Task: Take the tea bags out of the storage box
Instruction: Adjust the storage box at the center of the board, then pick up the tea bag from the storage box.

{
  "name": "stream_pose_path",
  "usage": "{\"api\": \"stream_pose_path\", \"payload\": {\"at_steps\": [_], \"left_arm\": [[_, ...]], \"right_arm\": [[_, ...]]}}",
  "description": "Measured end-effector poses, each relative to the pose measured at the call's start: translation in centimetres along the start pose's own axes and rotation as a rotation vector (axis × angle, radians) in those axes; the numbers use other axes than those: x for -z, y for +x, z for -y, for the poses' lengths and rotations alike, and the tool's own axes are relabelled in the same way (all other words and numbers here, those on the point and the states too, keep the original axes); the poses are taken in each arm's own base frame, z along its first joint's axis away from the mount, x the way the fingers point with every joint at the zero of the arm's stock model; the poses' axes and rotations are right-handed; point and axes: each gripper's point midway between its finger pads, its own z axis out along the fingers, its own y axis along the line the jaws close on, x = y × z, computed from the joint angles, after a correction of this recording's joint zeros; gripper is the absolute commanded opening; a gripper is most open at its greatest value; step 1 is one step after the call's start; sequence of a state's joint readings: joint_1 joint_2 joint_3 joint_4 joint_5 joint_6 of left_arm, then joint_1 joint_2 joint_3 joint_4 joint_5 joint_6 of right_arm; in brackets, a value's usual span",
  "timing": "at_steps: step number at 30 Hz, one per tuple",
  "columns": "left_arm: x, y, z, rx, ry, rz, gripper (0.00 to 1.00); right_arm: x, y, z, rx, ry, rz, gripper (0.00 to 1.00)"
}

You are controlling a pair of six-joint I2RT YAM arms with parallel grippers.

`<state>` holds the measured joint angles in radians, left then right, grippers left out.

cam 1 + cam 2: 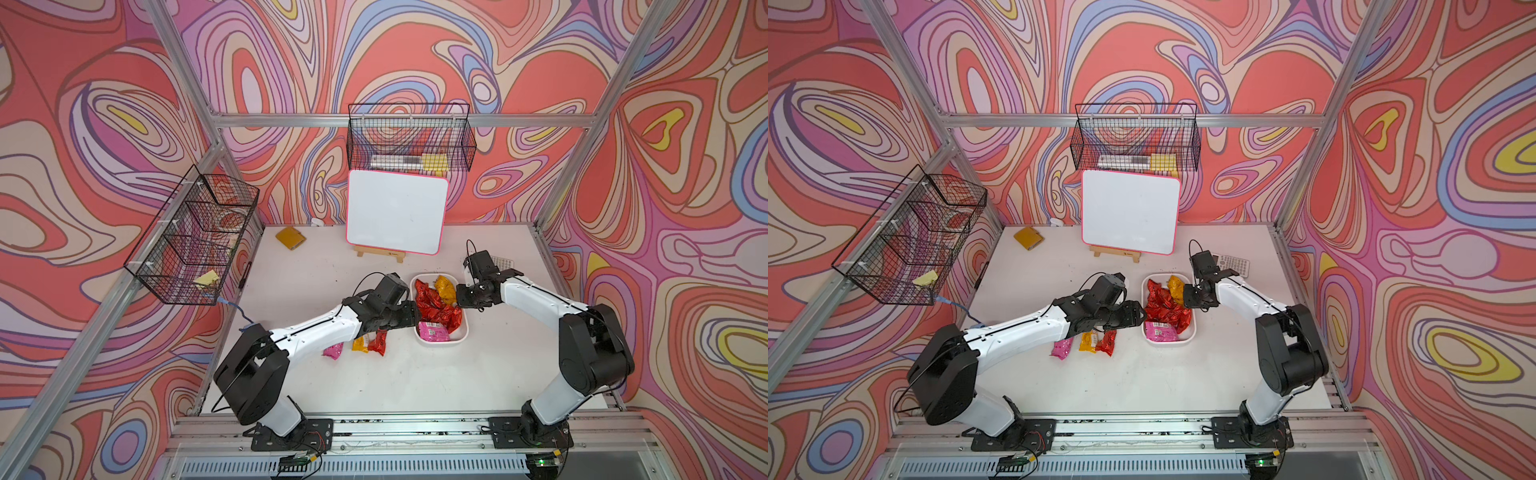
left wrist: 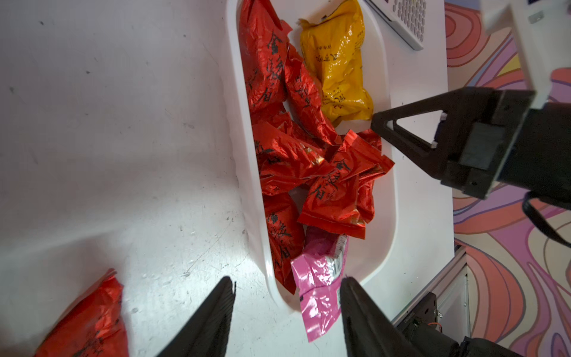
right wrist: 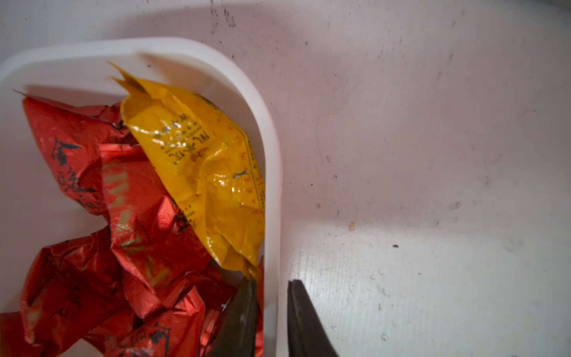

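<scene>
Though near, calculator [image 1: 1233,264] apart from box [image 1: 1188,333]

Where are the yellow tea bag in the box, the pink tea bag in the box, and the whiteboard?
yellow tea bag [image 2: 336,61]: left wrist view, middle of its printed face.
pink tea bag [image 2: 319,284]: left wrist view, middle of its foil.
whiteboard [image 1: 397,212]: in a top view, centre of its white face.

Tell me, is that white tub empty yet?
Not empty: red tea bags, a yellow one and a pink one lie in the storage box; three others lie on the table.
</scene>
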<state>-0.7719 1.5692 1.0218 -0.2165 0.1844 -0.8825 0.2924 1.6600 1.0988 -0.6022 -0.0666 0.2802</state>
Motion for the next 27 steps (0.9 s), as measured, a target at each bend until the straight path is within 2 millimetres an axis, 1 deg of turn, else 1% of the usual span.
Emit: {"api": "stream_pose_path", "payload": {"at_steps": [2, 6, 7, 8, 9, 11, 12, 15, 17, 20, 24, 27], "left_arm": [[-0.1, -0.1, -0.1, 0.031, -0.002, 0.004, 0.59], [-0.2, -0.8, 0.1, 0.111, 0.021, 0.038, 0.57], [-0.3, -0.9, -0.1, 0.131, 0.024, 0.042, 0.57], [-0.5, -0.9, -0.4, 0.155, 0.024, 0.045, 0.57], [-0.6, -0.8, -0.9, 0.182, 0.025, 0.048, 0.56], [-0.9, -0.6, -1.5, 0.222, 0.024, 0.046, 0.55], [-1.1, -0.5, -1.8, 0.241, 0.022, 0.046, 0.55], [-1.5, -0.4, -2.2, 0.273, 0.024, 0.048, 0.54], [-1.7, -0.5, -2.1, 0.288, 0.035, 0.051, 0.53], [-2.2, -0.5, -1.9, 0.304, 0.058, 0.051, 0.51], [-3.5, 0.5, -2.6, 0.336, 0.062, 0.023, 0.46], [-4.2, 1.2, -3.1, 0.350, 0.059, 0.002, 0.40]], "right_arm": [[0.2, 0.0, -0.1, -0.002, -0.009, -0.008, 0.36], [1.4, -0.4, -0.6, -0.018, -0.032, -0.008, 0.42], [1.8, -0.5, -0.8, -0.021, -0.039, -0.001, 0.44], [2.3, -0.8, -1.2, -0.022, -0.049, 0.010, 0.50], [2.8, -1.1, -1.6, -0.015, -0.054, 0.019, 0.51], [3.5, -1.6, -2.7, 0.017, -0.060, 0.035, 0.52], [3.9, -1.8, -3.6, 0.042, -0.066, 0.043, 0.52], [4.1, -2.0, -6.1, 0.106, -0.086, 0.048, 0.52], [3.3, -2.1, -7.5, 0.143, -0.092, 0.032, 0.52], [1.2, -2.1, -8.5, 0.173, -0.078, -0.006, 0.50], [-1.8, -1.9, -8.3, 0.192, -0.030, -0.061, 0.47], [-3.2, -1.2, -7.7, 0.199, 0.001, -0.098, 0.43]]}}
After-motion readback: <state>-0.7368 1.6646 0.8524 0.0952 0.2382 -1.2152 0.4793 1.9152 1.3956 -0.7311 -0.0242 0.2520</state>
